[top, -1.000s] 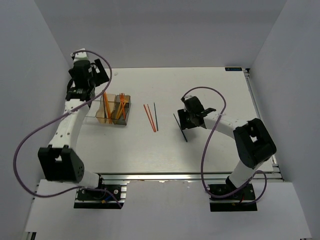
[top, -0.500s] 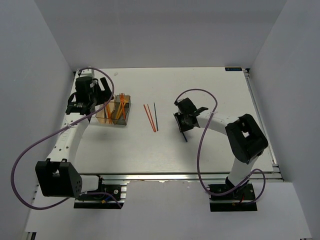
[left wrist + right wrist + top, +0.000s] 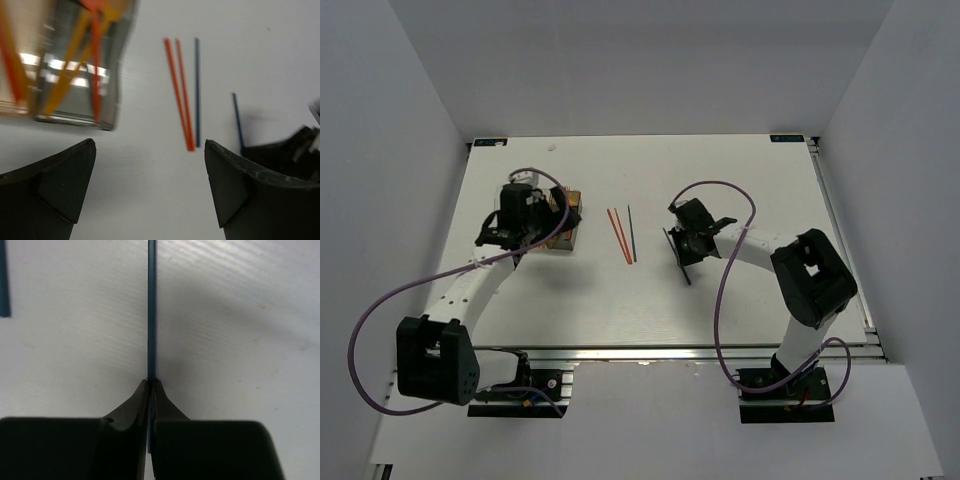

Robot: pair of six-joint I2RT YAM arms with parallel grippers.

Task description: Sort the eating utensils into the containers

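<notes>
The right pincer (image 3: 151,383) is clamped on one end of a dark blue stick (image 3: 151,315), which runs straight out ahead of its fingertips, near-to-far across the desk (image 3: 740,170); whether it is lifted is unclear. The bins (image 3: 80,100) lie well off to the left, beyond two orange sticks (image 3: 179,95) and another dark stick (image 3: 197,90) lying loose between. The left pincer (image 3: 149,147) hangs wide open and empty beside the bins, likely crowding that approach; bare desk lies on the near side.
</notes>
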